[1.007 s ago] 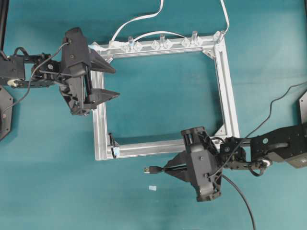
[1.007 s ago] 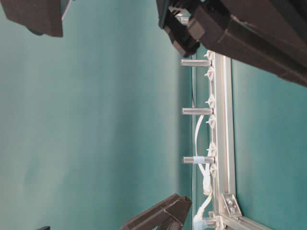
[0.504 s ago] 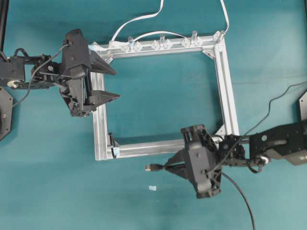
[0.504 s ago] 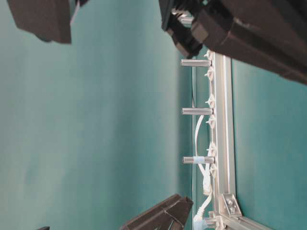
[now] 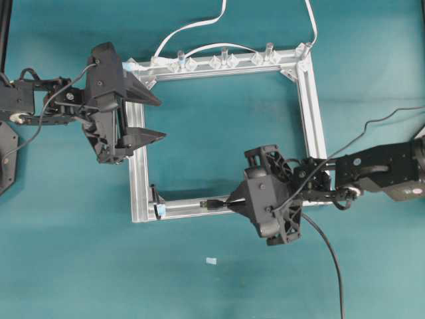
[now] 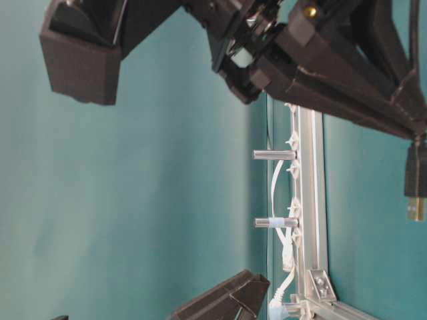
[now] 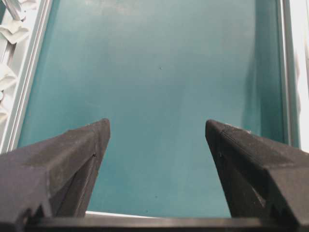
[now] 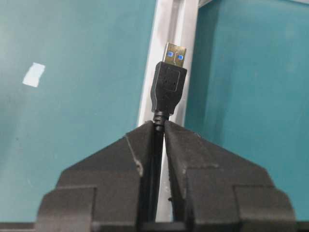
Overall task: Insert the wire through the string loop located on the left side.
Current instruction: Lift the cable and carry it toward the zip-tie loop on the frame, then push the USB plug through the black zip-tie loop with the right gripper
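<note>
The wire (image 5: 332, 256) is a thin black cable ending in a black USB plug (image 5: 212, 204) with a metal tip. My right gripper (image 5: 230, 203) is shut on the cable just behind the plug (image 8: 169, 82), which points left along the frame's near bar (image 5: 186, 206). In the right wrist view the right gripper (image 8: 159, 126) pinches the cable and the plug hovers over the bar (image 8: 169, 29). The string loop (image 5: 155, 196) stands at the frame's near-left corner, left of the plug and apart from it. My left gripper (image 5: 161, 117) is open and empty over the frame's left bar; in its wrist view the left gripper (image 7: 157, 130) has only mat between its jaws.
The square aluminium frame (image 5: 312, 106) lies on the teal mat. Silver metal pegs (image 5: 224, 53) stand along its far bar, with white cables (image 5: 192, 26) behind them. A small pale scrap (image 5: 211, 260) lies on the mat in front of the frame.
My right gripper has carried the plug from the mat in front of the frame up over the near bar. The left gripper has stayed in place, still open.
</note>
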Controlling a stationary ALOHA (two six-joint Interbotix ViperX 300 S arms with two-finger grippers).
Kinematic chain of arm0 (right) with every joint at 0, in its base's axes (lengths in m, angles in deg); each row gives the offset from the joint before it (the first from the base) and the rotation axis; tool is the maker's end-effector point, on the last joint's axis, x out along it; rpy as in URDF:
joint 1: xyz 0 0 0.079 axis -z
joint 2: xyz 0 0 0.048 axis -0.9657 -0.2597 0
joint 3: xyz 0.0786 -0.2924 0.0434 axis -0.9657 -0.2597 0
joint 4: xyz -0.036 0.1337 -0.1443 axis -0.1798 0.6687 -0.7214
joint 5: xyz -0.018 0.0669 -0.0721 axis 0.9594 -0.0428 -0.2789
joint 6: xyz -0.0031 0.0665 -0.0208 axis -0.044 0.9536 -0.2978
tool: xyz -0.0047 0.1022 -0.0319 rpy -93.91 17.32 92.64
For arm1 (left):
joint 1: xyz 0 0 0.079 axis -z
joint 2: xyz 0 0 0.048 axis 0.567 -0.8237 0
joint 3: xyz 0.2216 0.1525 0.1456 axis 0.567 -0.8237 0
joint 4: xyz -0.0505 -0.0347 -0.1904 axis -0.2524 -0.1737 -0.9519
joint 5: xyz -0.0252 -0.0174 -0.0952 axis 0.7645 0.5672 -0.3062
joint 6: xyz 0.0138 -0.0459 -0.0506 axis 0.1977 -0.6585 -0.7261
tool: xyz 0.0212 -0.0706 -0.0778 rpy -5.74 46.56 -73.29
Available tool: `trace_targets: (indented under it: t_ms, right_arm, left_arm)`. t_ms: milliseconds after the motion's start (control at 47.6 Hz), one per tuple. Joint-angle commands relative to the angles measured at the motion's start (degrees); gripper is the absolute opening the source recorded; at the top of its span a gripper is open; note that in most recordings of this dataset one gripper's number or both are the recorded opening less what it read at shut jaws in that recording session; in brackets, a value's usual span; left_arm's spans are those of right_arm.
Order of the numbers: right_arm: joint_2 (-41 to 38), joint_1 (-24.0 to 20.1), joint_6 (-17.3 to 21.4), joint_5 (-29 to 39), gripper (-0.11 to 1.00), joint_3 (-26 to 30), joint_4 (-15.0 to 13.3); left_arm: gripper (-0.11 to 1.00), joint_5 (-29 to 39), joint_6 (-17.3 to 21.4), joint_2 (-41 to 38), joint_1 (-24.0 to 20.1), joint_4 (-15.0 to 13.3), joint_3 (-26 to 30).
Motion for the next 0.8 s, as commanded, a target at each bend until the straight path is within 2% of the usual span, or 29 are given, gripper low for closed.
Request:
trace_targets:
  t_ms: [0,210,776]
  right_arm:
    - [1.8,0.8,-0.1,0.8,0.10,1.8,-1.6]
    - [1.8,1.4,-0.1,1.1,0.10,2.4,-2.7]
    - [1.9,1.5,-0.1,1.1,0.10,2.4,-2.7]
  left_arm:
    - [0.83,-0.3,-0.2,0.8,0.2,0.2,0.5]
    - [0.83,-0.3,-0.1,0.8,0.2,0.2,0.5]
    - [0.83,-0.3,-0.2,0.9,0.2,0.2,0.2]
